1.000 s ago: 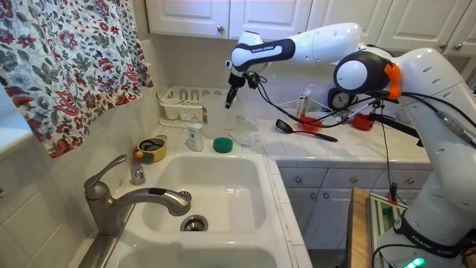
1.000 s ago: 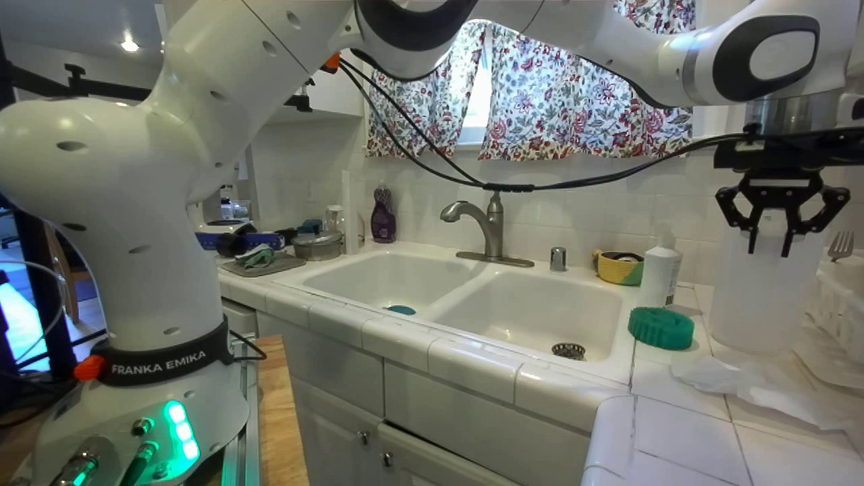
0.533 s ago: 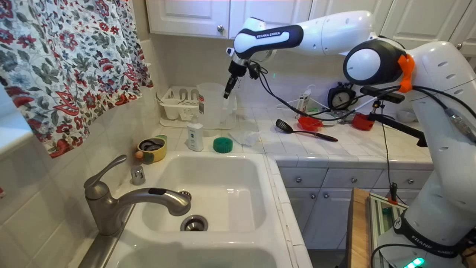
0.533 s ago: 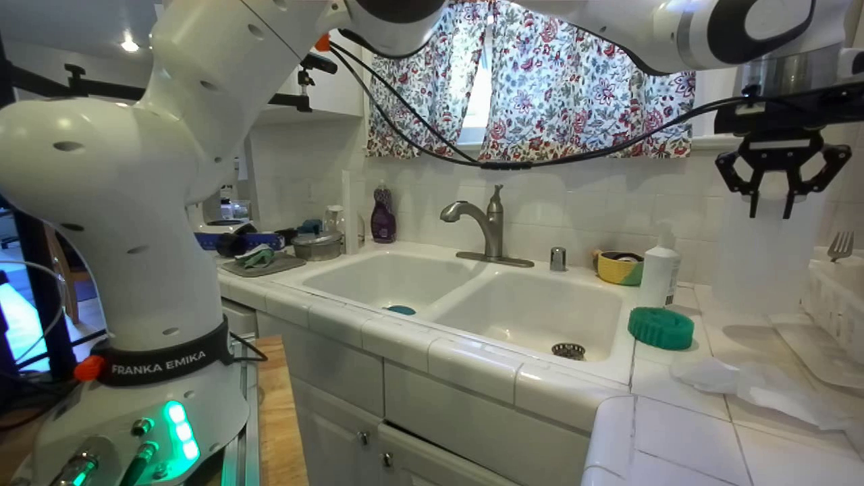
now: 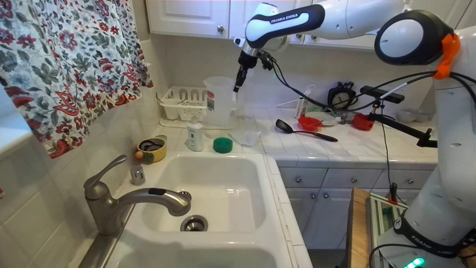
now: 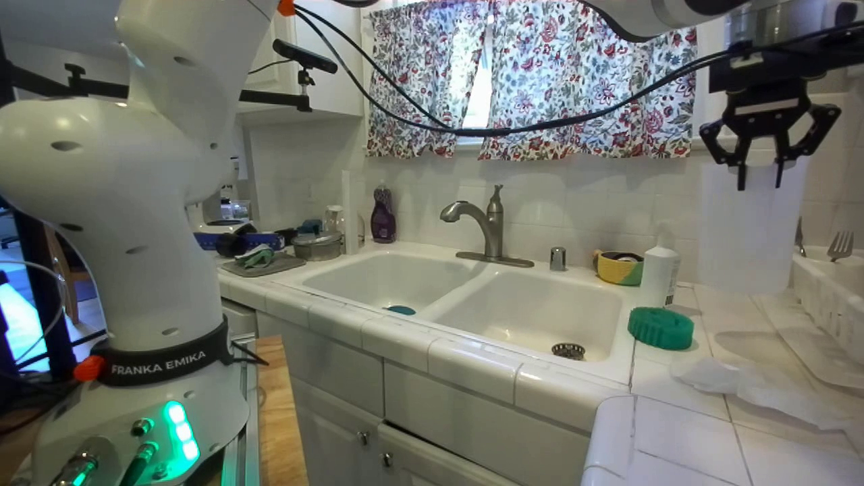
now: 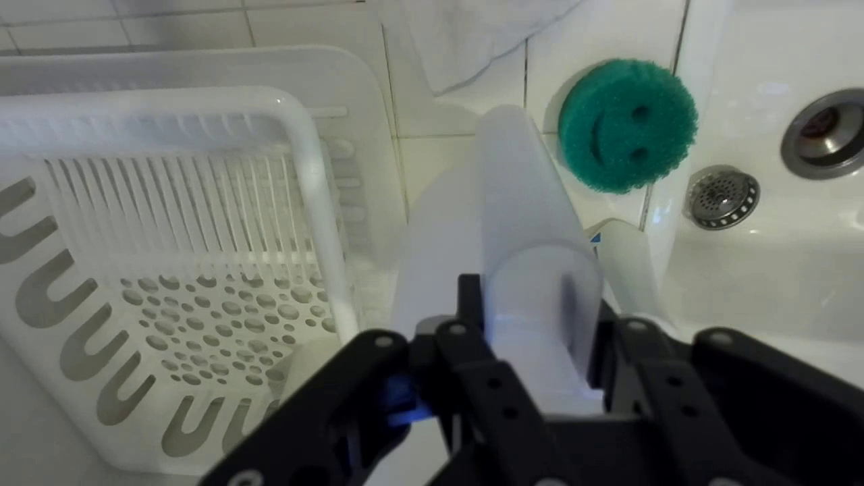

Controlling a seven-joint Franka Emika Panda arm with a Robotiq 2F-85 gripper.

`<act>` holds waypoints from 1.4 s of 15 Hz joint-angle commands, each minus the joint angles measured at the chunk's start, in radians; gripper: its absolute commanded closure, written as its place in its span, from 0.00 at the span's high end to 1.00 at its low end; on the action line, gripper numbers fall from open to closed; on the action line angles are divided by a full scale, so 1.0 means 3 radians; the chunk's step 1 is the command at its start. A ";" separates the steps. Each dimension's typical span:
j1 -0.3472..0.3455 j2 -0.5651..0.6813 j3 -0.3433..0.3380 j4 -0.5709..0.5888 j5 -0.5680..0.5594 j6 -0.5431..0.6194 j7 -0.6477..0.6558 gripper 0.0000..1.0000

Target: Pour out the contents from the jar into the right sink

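The jar is a translucent white pitcher with a handle. It hangs upright above the counter in both exterior views (image 5: 219, 104) (image 6: 748, 236), beside the dish rack. My gripper (image 5: 236, 89) (image 6: 760, 179) is shut on its handle; in the wrist view the gripper (image 7: 534, 310) has a finger on each side of the handle (image 7: 530, 196). Whether the jar holds anything cannot be told. The right sink (image 5: 241, 208) (image 6: 526, 310) is the white basin with a round metal drain; part of it shows in the wrist view (image 7: 763, 290). The jar is apart from it.
A white soap bottle (image 5: 195, 137), a green sponge (image 5: 222, 145) and a yellow bowl (image 5: 158, 152) stand along the sink's edge. The white dish rack (image 7: 304, 155) is close to the jar. A grey faucet (image 5: 148, 197) reaches over the sink. Crumpled paper (image 6: 749, 385) lies on the counter.
My gripper has lifted the jar from near the counter to clearly above it. Most recently it also shifted a little toward the robot's base side. The grip on the handle stays.
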 commanded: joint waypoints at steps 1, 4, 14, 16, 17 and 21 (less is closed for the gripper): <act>0.0145 -0.0628 -0.0105 -0.0751 -0.0251 0.0086 -0.0163 0.09; 0.0398 -0.0973 -0.0227 -0.1102 -0.0750 0.0163 0.0059 0.09; 0.1361 -0.1399 0.0053 -0.1453 -0.2884 -0.0573 0.1570 0.09; 0.1506 -0.1341 0.0181 -0.1386 -0.3050 -0.0959 0.1626 0.09; 0.1576 -0.1308 0.0248 -0.1351 -0.3078 -0.1225 0.1577 0.09; 0.1751 -0.1140 0.0444 -0.1225 -0.3096 -0.1933 0.1285 0.09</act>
